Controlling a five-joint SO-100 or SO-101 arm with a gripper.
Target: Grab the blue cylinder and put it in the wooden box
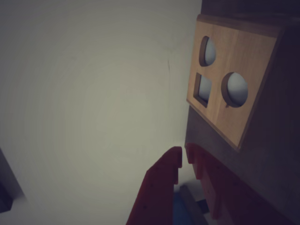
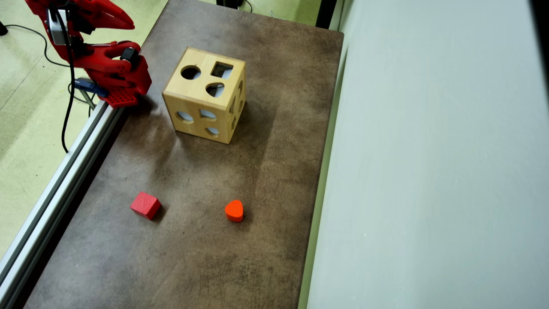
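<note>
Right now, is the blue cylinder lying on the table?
No, only the red cube, orange heart and wooden box are on the table.

The arm (image 2: pixel 96 58) is moulded in bright red plastic, with chunky, rounded shells. A black cable (image 2: pixel 68 64) runs down it, and a small black part sits at about two o'clock on its body. The gripper (image 1: pixel 183 157) shows two red fingers with stepped, notched inner edges; a grey block near the top may be a camera.
</note>
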